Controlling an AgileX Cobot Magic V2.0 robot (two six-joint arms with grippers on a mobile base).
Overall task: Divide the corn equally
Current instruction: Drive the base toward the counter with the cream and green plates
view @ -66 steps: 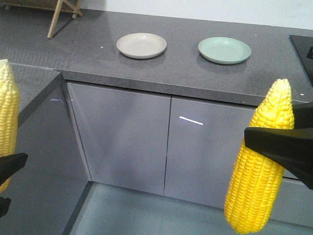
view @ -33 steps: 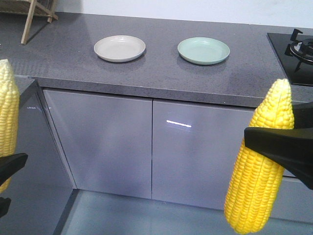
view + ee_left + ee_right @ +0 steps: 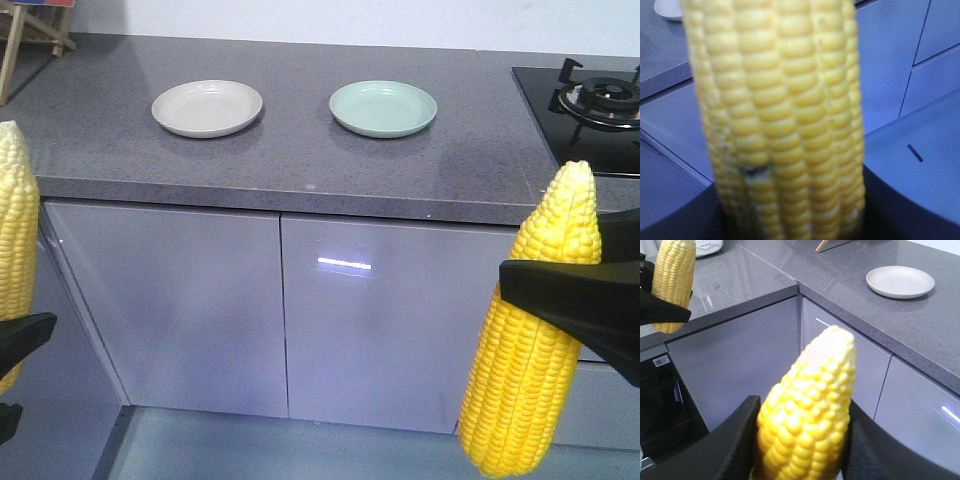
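Out front of the cabinet doors, below the edge of the surface: gripping one corn cob upright in the left hand, fingers clenched on it; clamping a second cob, tip up, in the right hand. Farther back, on top, well apart from both: beige plate beside green plate.
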